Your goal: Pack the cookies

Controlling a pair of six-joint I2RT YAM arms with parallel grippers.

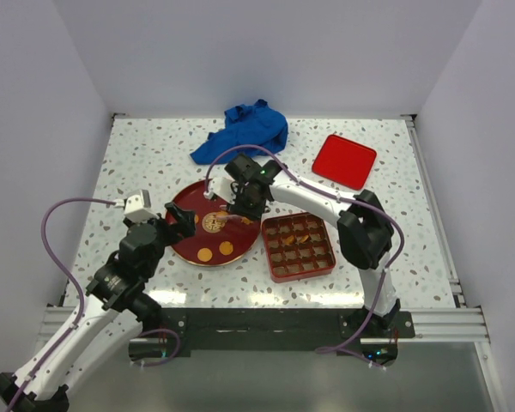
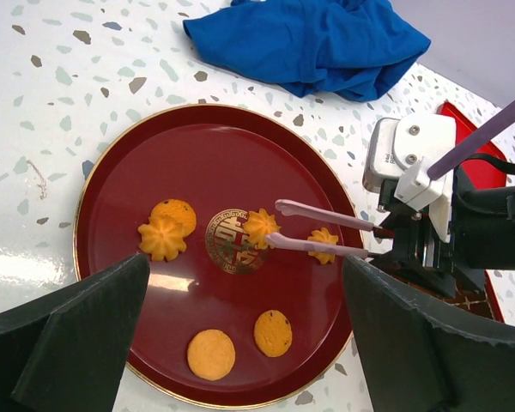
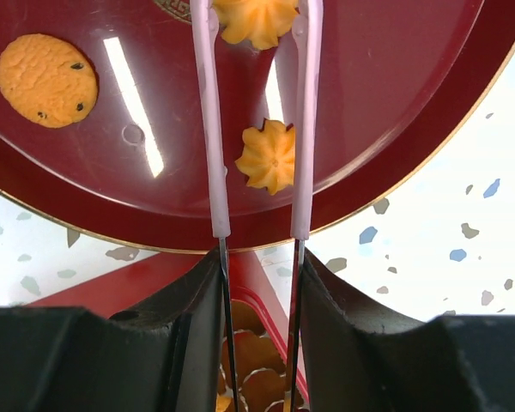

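Observation:
Several orange cookies lie on the dark red plate [image 2: 197, 154]: two round ones [image 2: 211, 354] [image 2: 273, 333] at the near side, a flower one [image 2: 161, 239] against a round one [image 2: 178, 212] on the left, and a flower one [image 2: 324, 243] on the right. My right gripper [image 1: 243, 206] [image 3: 259, 266] is shut on pink-tipped tongs [image 2: 322, 232] [image 3: 208, 129]. Their spread tips straddle a flower cookie [image 2: 259, 225] [image 3: 256, 17] on the gold emblem. My left gripper [image 1: 182, 219] [image 2: 245, 260] hovers open over the plate's near-left part, holding nothing.
A red compartment box [image 1: 330, 266] holding two cookies sits right of the plate. Its flat red lid [image 1: 344, 160] lies at the back right. A crumpled blue cloth [image 1: 245, 130] lies behind the plate. White walls enclose the speckled table.

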